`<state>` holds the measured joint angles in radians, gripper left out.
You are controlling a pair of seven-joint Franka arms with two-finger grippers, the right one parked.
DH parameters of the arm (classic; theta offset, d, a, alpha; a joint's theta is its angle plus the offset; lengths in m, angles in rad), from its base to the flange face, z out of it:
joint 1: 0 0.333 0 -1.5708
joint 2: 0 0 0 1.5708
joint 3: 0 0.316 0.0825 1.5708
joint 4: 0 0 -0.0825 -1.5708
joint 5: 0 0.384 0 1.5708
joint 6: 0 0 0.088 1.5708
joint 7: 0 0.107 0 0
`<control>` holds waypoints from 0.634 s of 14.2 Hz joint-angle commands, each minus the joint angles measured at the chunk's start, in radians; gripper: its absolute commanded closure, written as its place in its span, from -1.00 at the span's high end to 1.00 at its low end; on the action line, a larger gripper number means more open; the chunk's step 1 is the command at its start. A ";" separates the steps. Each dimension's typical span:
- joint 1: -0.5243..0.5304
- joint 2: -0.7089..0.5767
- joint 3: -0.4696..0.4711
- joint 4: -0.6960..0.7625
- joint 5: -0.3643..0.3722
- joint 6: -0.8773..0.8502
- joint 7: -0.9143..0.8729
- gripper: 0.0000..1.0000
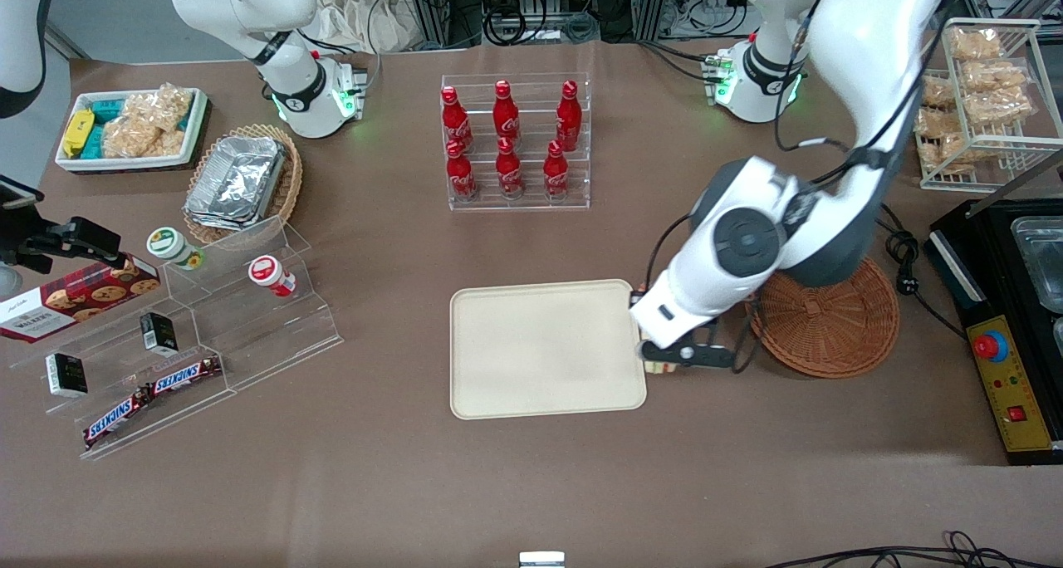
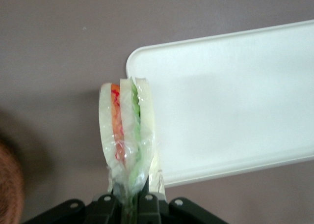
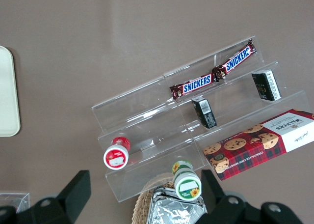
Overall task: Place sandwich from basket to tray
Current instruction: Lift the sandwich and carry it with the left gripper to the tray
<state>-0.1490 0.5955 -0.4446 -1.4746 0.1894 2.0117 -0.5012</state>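
Item: 1 sandwich, wrapped, likely light, soft and crushable; pinched at its narrow end by pincer, held over tray edge, clear of basket.

Bare tray just beside the sandwich-clamping pincer, open tabletop around, bottle rack well apart.

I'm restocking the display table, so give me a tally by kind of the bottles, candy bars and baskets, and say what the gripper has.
Red cola bottles in the clear rack: 6
Snickers bars on the clear acrylic steps: 2
Woven wicker baskets, reddish-brown and tan: 2
Clear-wrapped wedge sandwich, held in the left gripper beside the cream rectangular tray: 1
Total: 11
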 commanded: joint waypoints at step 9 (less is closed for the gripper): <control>-0.121 0.167 0.089 0.046 0.033 0.179 -0.157 0.98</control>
<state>-0.2452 0.7589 -0.3753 -1.4594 0.2014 2.1991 -0.6069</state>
